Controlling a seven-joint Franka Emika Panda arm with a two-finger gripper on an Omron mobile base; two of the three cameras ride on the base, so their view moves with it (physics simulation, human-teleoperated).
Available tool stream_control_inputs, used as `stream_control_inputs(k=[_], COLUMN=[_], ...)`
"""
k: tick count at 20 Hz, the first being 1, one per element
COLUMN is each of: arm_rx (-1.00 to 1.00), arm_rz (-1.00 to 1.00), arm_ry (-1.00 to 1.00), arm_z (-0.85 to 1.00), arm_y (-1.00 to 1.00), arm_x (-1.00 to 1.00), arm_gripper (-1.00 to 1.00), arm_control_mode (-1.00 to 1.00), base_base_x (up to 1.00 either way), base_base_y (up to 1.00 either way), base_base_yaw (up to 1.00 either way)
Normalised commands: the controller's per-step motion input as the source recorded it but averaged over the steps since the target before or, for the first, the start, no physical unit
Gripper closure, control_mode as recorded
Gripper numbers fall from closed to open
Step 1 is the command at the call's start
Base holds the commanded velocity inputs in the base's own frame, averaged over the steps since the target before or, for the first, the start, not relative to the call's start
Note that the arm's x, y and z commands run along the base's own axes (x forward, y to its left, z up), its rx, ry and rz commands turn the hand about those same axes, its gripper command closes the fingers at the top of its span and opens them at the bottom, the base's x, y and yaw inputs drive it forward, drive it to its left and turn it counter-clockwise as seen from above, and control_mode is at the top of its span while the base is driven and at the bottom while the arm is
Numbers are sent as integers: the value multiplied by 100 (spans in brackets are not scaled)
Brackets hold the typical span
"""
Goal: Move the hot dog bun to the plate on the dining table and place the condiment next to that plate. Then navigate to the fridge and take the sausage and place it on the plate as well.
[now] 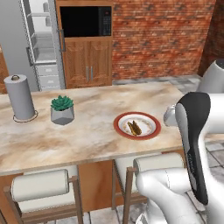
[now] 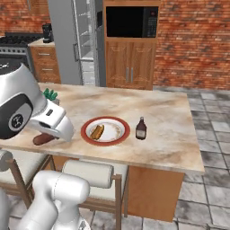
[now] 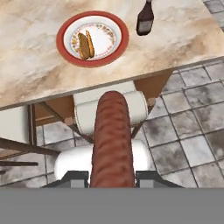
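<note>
the jaws are closed on the sausage (image 3: 111, 140), held above a stool (image 3: 109, 111) at the table (image 3: 35, 74) edge. the hot dog bun (image 3: 85, 45) lies on the plate (image 3: 65, 30), with the condiment (image 3: 145, 18) just beside it.

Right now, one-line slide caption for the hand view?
Gripper shut on the sausage above a stool, facing the plate with the hot dog bun and the condiment.

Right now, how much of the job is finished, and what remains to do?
Done: the hot dog bun lies on the plate on the dining table, and the condiment stands beside that plate. In hand: the jaws are shut on the sausage, held off the table's near edge, above a stool. Left: carry the sausage over the plate and set it down by the bun.
</note>
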Motion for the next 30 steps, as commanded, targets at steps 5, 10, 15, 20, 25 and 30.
stream_control_inputs(k=[5,10,15,20,25,30], arm_rx=[0,0,0,0,0,0], arm_rz=[-7,-5,-4,-1,4,11], arm_ry=[0,0,0,0,-8,-11], arm_z=[-6,-55,-75,-67,-61,-53], arm_y=[-7,-20,-17,-19,-23,-14], arm_x=[100,99,100,80,44,63], arm_gripper=[100,100,100,100,100,100], arm_control_mode=[-100,-100,-100,-100,-100,-100], base_base_x=[0,0,0,0,0,0], base_base_y=[0,0,0,0,0,0], base_base_yaw=[0,0,0,0,0,0])
